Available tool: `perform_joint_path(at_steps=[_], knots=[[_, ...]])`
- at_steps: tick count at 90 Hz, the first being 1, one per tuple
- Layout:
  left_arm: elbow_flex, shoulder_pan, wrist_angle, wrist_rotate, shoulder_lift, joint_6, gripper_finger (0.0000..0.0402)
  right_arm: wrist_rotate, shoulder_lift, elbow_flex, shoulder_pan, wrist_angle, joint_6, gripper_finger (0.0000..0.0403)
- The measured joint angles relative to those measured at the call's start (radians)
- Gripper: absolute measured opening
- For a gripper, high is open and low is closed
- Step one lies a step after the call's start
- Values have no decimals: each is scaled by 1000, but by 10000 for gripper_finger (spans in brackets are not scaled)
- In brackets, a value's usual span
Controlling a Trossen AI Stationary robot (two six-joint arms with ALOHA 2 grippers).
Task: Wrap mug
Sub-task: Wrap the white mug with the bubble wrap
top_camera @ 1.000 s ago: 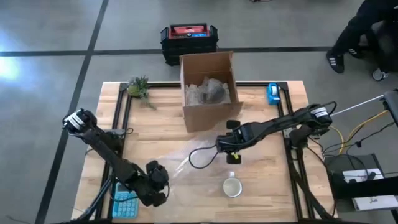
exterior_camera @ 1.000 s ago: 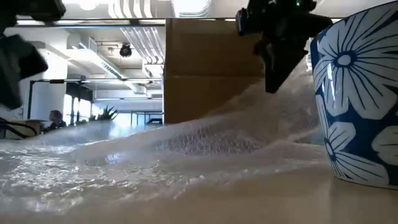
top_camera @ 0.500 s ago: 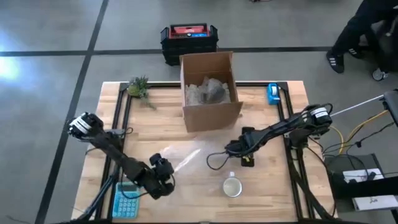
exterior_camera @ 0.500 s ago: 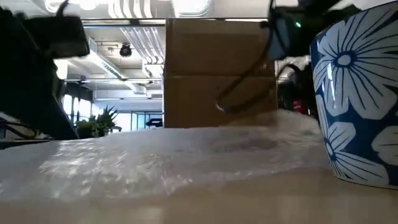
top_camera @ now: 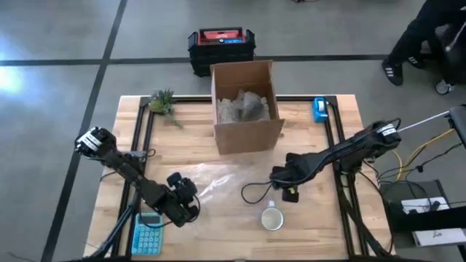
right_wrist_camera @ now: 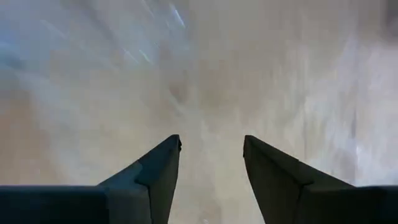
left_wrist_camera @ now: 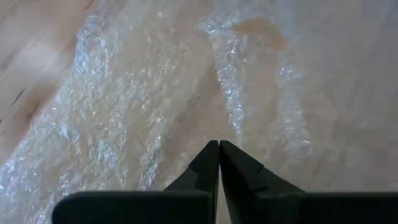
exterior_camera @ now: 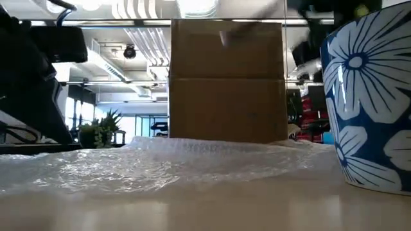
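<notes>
Bubble wrap [top_camera: 218, 183] now flat where it billowed before, right gripper [right_wrist_camera: 210, 144] moved toward mug [top_camera: 272, 218], fingers apart, empty, left gripper [left_wrist_camera: 219, 147] pinched closed over the wrap.

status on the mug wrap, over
Left pincer shut, over the bubble wrap. Right pincer open, above the wrap's right edge. Mug upright, unwrapped, off the sheet. Nothing blocking.

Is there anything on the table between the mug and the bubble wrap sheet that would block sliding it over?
Nothing visible does. The mug stands upright on bare wood just off the edge of the bubble wrap. The right gripper, open, hangs beside that edge, raised behind the mug rather than on the table. The left gripper, shut, sits at the sheet's far side.
</notes>
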State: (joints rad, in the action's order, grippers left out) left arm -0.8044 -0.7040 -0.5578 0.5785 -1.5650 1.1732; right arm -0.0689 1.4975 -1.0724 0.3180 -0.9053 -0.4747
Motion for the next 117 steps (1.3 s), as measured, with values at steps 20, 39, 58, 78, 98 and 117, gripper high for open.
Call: perform_joint_path(at_steps=[20,39,58,78,98,117], knots=[[-2,-6,68,-2,3,-42,0,55,-58,-109,85,196,11,228],[-2,-9,97,-14,3,-64,0,50,14,-127,157,192,-30,243],[-2,-9,105,-15,3,-65,0,47,117,-127,169,174,-44,219],[-2,-9,115,-15,3,-65,0,49,186,-138,168,171,8,190],[-2,-9,117,-14,3,-65,0,34,186,-152,166,170,35,167],[-3,-9,122,-14,3,-65,0,25,199,-153,166,188,128,148]])
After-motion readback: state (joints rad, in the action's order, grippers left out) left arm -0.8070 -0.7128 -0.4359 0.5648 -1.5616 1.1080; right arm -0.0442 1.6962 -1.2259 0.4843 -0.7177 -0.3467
